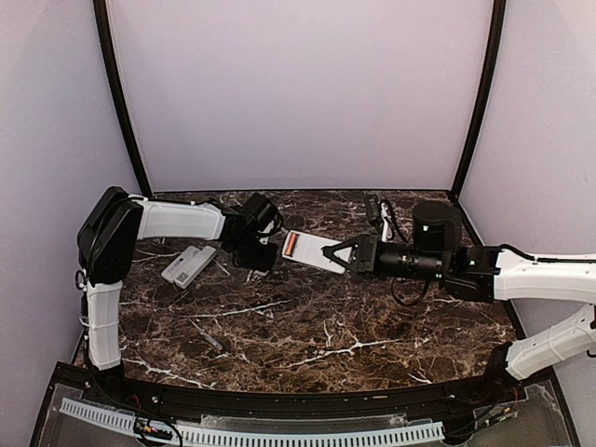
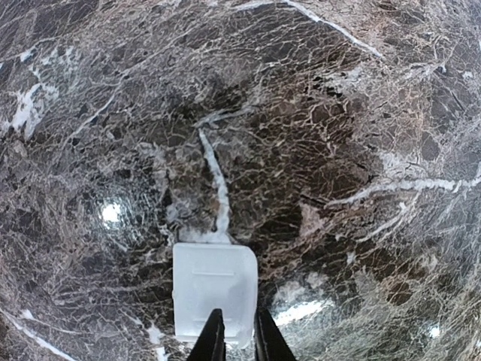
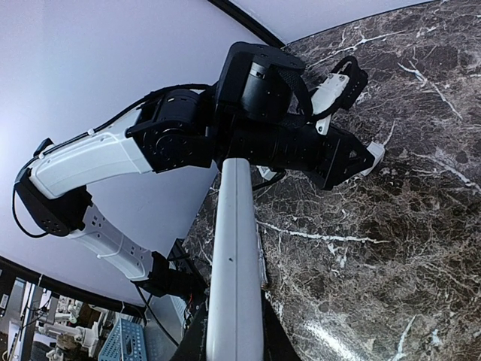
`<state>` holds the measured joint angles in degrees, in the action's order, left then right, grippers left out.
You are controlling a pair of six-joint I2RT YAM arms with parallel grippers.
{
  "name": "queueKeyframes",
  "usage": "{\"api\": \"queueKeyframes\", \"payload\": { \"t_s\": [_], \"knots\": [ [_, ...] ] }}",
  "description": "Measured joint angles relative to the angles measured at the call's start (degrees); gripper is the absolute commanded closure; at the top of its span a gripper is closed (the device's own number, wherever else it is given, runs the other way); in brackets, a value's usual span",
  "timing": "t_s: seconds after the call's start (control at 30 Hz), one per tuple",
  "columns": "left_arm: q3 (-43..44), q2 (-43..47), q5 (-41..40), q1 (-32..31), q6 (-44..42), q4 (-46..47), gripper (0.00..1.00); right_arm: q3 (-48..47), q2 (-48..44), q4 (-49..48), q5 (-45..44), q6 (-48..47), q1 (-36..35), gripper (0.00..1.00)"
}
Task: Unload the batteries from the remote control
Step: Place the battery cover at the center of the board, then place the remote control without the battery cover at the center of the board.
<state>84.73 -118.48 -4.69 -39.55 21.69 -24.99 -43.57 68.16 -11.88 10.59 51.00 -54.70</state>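
A: Where are the batteries [image 1: 291, 245] right now?

B: They sit in the remote control [image 1: 315, 252], in the open compartment at its far left end. From the top camera they show as a short orange-red strip against the white body, too small to count or to tell the cells apart.

A: And the remote itself?

B: It is a slim white bar, held by its right end in the right gripper [image 1: 346, 255], whose jaws are clamped on it. It lies roughly level over the back middle of the marble table [image 1: 307, 326]. In the right wrist view the remote runs straight up from between the fingers, its plain white side facing the camera, and no cells show from there.

A: What about the left gripper [image 2: 239, 316]?

B: Its jaws stand narrow, only a slim gap between the tips. A small flat white battery cover [image 2: 214, 282] with rounded corners lies right at those tips, which overlap its near edge. I cannot tell whether they grip it or only hang over it.

A: Anything else on the table?

B: Two more white remotes [image 1: 189, 265] lie side by side, touching, near the left arm, well apart from the held one
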Motion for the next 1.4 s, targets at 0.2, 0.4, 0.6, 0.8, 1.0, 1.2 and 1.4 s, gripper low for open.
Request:
{"api": "queueKeyframes", "payload": {
  "t_s": [0.2,0.4,0.6,0.8,1.0,1.2,1.4],
  "knots": [
    [0.5,-0.1,1.0,0.0,0.1,-0.4,0.79,0.0,0.0,0.0,0.0,0.0,0.0,1.00],
    [1.6,0.0,2.4,0.0,0.6,-0.5,0.70,0.0,0.0,0.3,-0.3,0.0,0.0,1.00],
    [0.5,2.7,3.0,0.4,0.9,-0.3,0.55,0.0,0.0,2.3,-1.2,0.0,0.0,1.00],
    [-6.1,16.6,6.5,3.5,1.6,1.1,0.37,0.0,0.0,5.9,-2.3,0.0,0.0,1.00],
    [-12.5,31.8,11.1,9.7,2.3,2.6,0.25,0.0,0.5,9.3,-3.0,0.0,0.3,1.00],
    [-18.8,39.7,15.6,14.7,2.9,1.9,0.17,0.0,4.8,9.4,-1.3,0.0,1.1,1.00],
    [-24.5,44.4,20.2,19.3,3.7,1.0,0.16,-0.1,10.3,9.4,3.4,-0.3,2.0,1.00]
  ]
}}
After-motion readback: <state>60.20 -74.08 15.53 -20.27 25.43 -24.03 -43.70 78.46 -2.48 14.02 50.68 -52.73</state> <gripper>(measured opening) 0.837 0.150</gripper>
